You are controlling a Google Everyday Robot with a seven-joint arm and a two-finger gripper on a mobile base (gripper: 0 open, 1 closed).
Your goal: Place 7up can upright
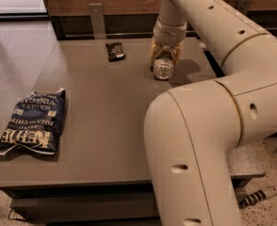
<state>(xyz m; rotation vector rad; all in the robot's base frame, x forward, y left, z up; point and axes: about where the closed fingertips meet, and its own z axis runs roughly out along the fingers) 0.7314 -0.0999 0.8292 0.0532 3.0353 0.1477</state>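
The 7up can lies tilted on the far right part of the grey table. Its shiny round end faces the camera. My gripper comes down from above and straddles the can. Its tan fingers press on both sides of the can body, so it is shut on the can. The can's label is mostly hidden behind the fingers and the wrist.
A small black packet lies left of the can near the back edge. A blue chip bag lies at the front left. My big cream arm fills the right foreground. A metal post stands behind the table.
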